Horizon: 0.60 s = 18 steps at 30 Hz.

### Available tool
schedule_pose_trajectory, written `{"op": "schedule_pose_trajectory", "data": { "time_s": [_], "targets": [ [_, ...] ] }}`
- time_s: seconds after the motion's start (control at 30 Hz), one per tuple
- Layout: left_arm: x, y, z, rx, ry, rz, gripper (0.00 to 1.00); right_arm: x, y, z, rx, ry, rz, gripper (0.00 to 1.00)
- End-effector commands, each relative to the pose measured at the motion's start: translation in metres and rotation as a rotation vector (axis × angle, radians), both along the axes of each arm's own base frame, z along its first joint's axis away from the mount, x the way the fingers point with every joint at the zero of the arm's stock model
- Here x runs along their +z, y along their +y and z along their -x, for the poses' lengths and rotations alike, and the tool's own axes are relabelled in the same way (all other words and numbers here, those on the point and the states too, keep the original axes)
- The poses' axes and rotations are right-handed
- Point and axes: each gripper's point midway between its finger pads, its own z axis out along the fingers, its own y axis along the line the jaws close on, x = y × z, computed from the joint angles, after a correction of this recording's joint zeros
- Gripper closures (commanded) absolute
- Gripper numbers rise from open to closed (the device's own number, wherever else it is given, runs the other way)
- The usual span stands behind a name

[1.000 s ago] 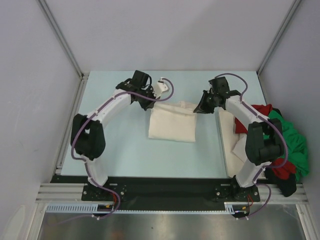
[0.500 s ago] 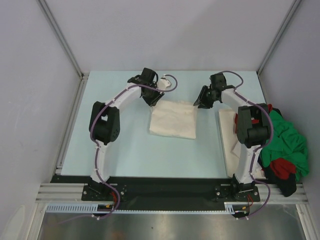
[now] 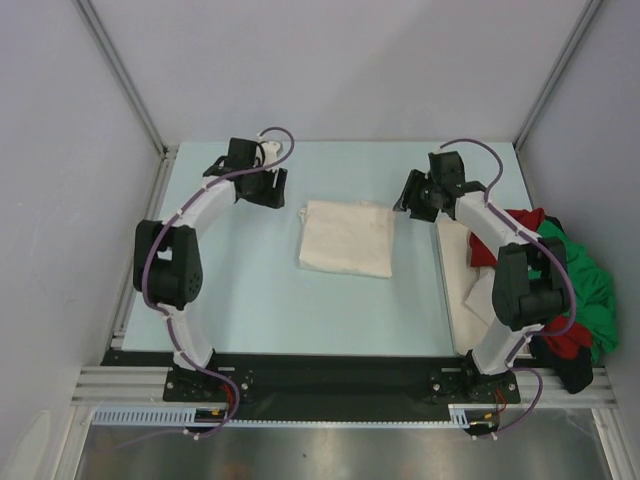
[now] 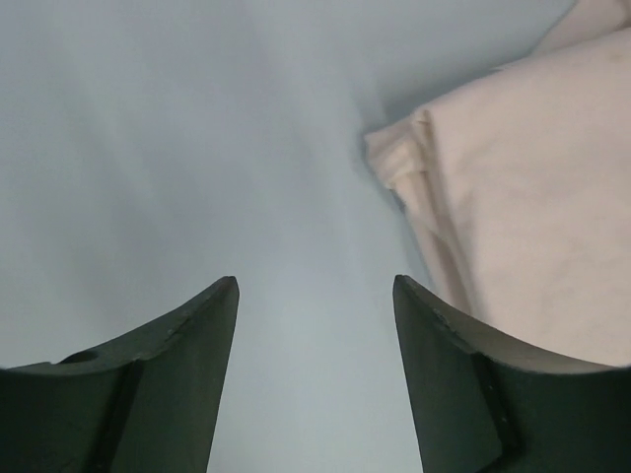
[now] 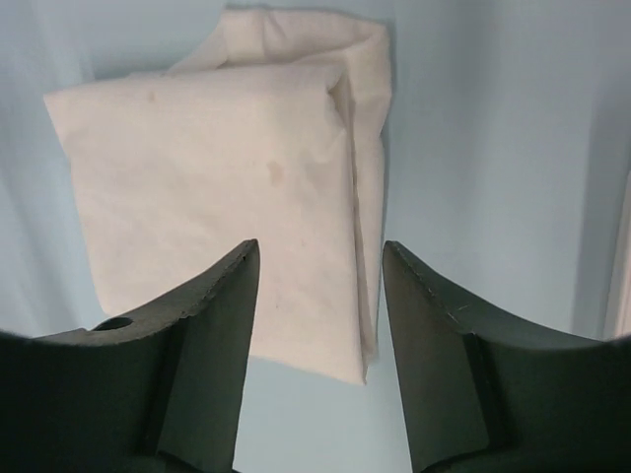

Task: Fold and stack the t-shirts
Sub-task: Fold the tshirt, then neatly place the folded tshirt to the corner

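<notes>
Folded cream t-shirt: plain cream, with 2 faint brownish specks showing in the right wrist view.
Red t-shirt: solid red.
Green t-shirt: solid bright green.
Flat cloth: off-white.
Table: plain pale blue.
Left arm and right arm: white links, black joints.
Cables: purple.
Left gripper: dark grey-black fingers.
Right gripper: dark grey-black fingers.
Walls: pale lilac-grey.

the left wrist view cuts the folded cream t-shirt off at its right edge. from above, the right arm covers much of a second cream cloth. the red t-shirt and green t-shirt lie bunched, partly behind that arm, their outlines unreadable.
</notes>
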Motion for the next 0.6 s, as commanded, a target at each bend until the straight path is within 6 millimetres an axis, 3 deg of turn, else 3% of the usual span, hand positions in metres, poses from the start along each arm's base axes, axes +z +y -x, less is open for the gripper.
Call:
{"op": "schedule_pose_trajectory", "data": {
  "time_s": [0.0, 0.2, 0.23, 0.43, 0.57],
  "targets": [
    [0.014, -0.061, 0.027, -0.047, 0.007, 0.201, 0.30, -0.002, 0.005, 0.014, 0.035, -0.012, 0.027, 0.42],
    [-0.001, -0.077, 0.029, 0.007, 0.069, 0.325, 0.20, -0.020, 0.002, 0.036, 0.037, 0.030, 0.046, 0.41],
    [-0.020, -0.077, 0.030, 0.025, 0.125, 0.318, 0.20, -0.021, 0.000, 0.038, 0.034, 0.033, 0.048, 0.41],
    [-0.056, -0.079, 0.026, 0.108, 0.235, 0.319, 0.28, -0.019, -0.006, 0.048, 0.024, 0.025, 0.065, 0.41],
    [-0.071, -0.094, 0.038, 0.086, 0.322, 0.375, 0.37, -0.012, -0.011, 0.049, 0.018, 0.009, 0.084, 0.41]
  ]
}}
